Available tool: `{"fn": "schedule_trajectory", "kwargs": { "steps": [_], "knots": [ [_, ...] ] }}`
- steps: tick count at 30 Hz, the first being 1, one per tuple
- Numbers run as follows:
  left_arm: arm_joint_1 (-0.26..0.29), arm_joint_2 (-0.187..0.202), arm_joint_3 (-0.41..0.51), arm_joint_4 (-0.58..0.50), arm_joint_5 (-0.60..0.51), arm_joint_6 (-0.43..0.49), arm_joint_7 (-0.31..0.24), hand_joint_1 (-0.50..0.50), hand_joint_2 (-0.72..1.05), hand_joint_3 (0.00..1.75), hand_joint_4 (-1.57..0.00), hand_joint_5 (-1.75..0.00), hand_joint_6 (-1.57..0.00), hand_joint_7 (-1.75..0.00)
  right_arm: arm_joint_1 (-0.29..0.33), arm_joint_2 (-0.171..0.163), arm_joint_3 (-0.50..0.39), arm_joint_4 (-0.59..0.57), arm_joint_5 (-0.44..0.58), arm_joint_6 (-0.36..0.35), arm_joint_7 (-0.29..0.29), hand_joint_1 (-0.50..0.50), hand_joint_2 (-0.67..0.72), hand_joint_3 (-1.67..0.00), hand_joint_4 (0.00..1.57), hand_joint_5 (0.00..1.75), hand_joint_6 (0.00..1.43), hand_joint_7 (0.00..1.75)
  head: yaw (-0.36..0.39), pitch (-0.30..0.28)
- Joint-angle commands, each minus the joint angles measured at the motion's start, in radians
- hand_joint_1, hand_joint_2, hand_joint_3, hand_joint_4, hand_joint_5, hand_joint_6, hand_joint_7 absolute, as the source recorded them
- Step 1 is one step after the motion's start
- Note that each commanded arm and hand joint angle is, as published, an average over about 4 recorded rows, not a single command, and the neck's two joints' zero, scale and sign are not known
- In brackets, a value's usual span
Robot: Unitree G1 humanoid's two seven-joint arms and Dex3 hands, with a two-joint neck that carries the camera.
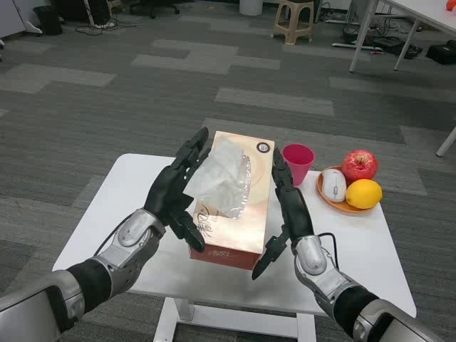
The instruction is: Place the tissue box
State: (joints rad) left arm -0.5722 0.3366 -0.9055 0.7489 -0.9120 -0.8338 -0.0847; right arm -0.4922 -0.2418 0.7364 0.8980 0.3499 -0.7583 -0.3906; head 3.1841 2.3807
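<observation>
Tissue box [231, 206] sat between both hands, left hand [174, 191] and right hand [288, 206] pressing their extended fingers [194, 153] flat against its 2 long sides above the worktop [356, 242].

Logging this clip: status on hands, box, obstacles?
Left hand and right hand press the box sides. Box over table, contact unclear. Cup close right.

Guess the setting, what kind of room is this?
Probably an office or lab: grey patterned carpet tiles, white-legged desk with cables beneath, beige plastic stool, small white table holding test props.
</observation>
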Motion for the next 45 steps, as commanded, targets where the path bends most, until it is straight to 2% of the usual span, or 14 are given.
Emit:
{"fn": "schedule_trajectory", "kwargs": {
  "steps": [1,18,20,29,43,45],
  "knots": [
    [0.028,-0.021,-0.013,-0.029,0.038,-0.009,-0.043,0.5,-0.46,0.03,0.0,0.0,0.0,0.0,-0.019,0.015,-0.01,-0.034,0.001,-0.021,0.004,-0.46,0.47,0.0,0.03,0.0,0.0,0.0,0.013,0.012],
    [0.029,-0.021,-0.013,-0.029,0.039,-0.01,-0.043,0.5,-0.46,0.0,0.0,0.0,0.0,0.0,-0.019,0.015,-0.011,-0.034,0.001,-0.021,0.004,-0.46,0.47,0.0,0.01,0.0,0.0,0.0,0.009,0.008],
    [0.029,-0.021,-0.013,-0.029,0.039,-0.01,-0.043,0.5,-0.41,0.0,0.0,0.0,0.0,0.0,-0.019,0.015,-0.011,-0.034,0.001,-0.021,0.004,-0.46,0.44,0.0,0.0,0.0,0.0,0.0,0.009,0.007],
    [0.029,-0.021,-0.013,-0.028,0.039,-0.008,-0.043,0.5,-0.39,0.0,0.0,0.0,0.0,0.0,-0.019,0.015,-0.013,-0.026,0.001,-0.021,0.004,-0.46,0.47,0.0,0.01,0.0,0.0,0.0,0.009,0.006],
    [0.031,-0.021,-0.028,0.034,0.057,0.005,-0.043,0.5,-0.37,0.0,0.0,0.0,0.0,0.0,-0.026,0.003,0.002,0.061,0.001,-0.019,0.004,-0.46,0.47,0.0,0.01,0.0,0.0,0.0,0.012,0.004],
    [0.031,-0.021,-0.031,0.042,0.058,0.007,-0.043,0.5,-0.37,0.04,0.0,0.0,0.0,0.0,-0.027,0.003,0.003,0.071,0.001,-0.019,0.004,-0.46,0.47,0.0,0.03,0.0,0.0,0.0,0.012,0.003]
  ]
}}
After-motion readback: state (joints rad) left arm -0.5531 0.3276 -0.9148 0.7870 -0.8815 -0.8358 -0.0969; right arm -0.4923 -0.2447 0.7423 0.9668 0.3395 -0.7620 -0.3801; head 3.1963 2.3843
